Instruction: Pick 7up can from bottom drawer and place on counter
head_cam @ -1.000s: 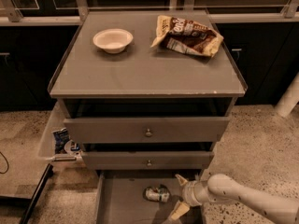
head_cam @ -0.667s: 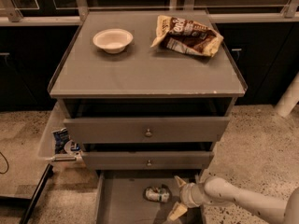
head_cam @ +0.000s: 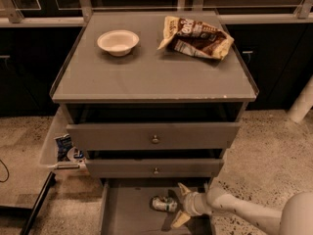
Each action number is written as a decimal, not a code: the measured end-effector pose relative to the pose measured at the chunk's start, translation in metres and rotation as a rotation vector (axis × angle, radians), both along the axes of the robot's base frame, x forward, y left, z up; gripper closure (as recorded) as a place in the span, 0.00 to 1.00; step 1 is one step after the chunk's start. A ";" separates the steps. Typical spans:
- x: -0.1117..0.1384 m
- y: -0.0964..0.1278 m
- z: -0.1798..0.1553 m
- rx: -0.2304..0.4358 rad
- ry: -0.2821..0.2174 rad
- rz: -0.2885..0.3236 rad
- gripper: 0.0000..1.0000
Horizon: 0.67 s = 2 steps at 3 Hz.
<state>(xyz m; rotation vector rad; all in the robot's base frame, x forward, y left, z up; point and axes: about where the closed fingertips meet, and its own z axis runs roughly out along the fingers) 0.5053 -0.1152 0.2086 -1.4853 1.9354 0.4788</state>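
The 7up can (head_cam: 163, 203), silvery with green markings, lies on its side on the flat grey floor of the open bottom drawer (head_cam: 128, 210). My gripper (head_cam: 179, 205) reaches in from the right, just right of the can. Its two pale fingers are spread, one above and one below, around the can's right end. The counter (head_cam: 146, 72) is the grey cabinet top above, with a thin raised rim.
A white bowl (head_cam: 118, 41) and a brown-and-yellow chip bag (head_cam: 195, 36) sit on the counter. Two grey drawers with round knobs (head_cam: 155, 139) stick out above the bottom drawer. A clear bin (head_cam: 61, 148) with packets hangs at the cabinet's left side.
My gripper and arm have shifted slightly left toward the can. The can has not moved.
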 end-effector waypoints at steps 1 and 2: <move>0.012 0.010 -0.021 0.000 -0.044 0.032 0.00; 0.021 0.016 -0.040 -0.009 -0.067 0.047 0.00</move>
